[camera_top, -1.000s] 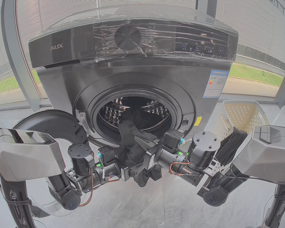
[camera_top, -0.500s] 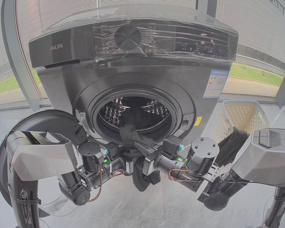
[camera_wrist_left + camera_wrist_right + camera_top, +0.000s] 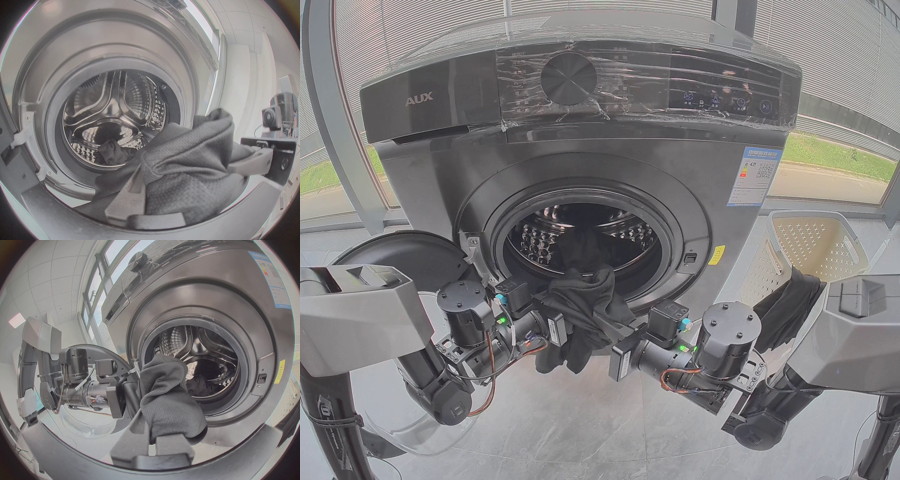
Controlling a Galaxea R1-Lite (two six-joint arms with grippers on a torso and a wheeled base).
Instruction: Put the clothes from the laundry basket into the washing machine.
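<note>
- While both arms meet before the washing machine (image 3: 600, 156), left jaws and right jaws each grip one black garment (image 3: 582, 299), bunched between them at the open port's lower rim.
- Beside the machine, dark cloth (image 3: 787, 306) drapes over the laundry basket (image 3: 819, 240) edge.
- Deep in the drum (image 3: 103, 93) lies another dark piece (image 3: 114, 151).

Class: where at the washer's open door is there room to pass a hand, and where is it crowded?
Crowded: the lower lip of the opening, where left tool and right tool hold the black garment. Free: its upper half, between the seal's top and the garment; also floor tiles beneath both tools.
</note>
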